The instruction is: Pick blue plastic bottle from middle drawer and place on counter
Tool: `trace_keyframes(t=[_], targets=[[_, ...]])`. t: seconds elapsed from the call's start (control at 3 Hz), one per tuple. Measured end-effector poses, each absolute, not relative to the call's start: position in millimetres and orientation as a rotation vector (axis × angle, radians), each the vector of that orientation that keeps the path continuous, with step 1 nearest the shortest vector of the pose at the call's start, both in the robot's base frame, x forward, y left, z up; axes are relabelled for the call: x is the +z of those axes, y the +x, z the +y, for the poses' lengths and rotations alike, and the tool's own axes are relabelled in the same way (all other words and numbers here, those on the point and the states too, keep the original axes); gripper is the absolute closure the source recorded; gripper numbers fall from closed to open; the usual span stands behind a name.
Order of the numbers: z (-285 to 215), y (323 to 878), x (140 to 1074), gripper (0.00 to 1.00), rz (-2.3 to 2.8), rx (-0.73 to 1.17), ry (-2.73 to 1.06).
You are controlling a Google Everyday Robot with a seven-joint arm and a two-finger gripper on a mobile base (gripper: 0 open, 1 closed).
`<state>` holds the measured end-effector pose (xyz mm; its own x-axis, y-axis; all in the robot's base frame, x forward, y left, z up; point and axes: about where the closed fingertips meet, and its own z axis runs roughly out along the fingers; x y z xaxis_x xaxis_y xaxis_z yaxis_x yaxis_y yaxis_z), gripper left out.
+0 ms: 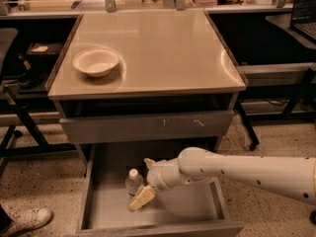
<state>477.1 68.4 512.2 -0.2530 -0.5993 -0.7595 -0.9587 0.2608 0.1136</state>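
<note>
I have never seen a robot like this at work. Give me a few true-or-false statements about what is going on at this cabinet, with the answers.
1. The blue plastic bottle stands upright inside the pulled-out middle drawer. True.
2. The bowl sits on the right side of the counter. False: it is on the left part, near the front.
3. The gripper is down in the middle drawer, right by the blue plastic bottle. True.
4. The blue plastic bottle stands on the counter. False: it is in the middle drawer, and only the bowl is on the counter.
5. The bowl holds fruit. False: it looks empty.
</note>
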Motion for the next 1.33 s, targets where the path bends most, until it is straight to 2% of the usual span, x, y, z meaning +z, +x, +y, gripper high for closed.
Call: trace_keyframes(t=[1.33], targets=[[94,497,487,0.0,1.917,0.84,-1.389]])
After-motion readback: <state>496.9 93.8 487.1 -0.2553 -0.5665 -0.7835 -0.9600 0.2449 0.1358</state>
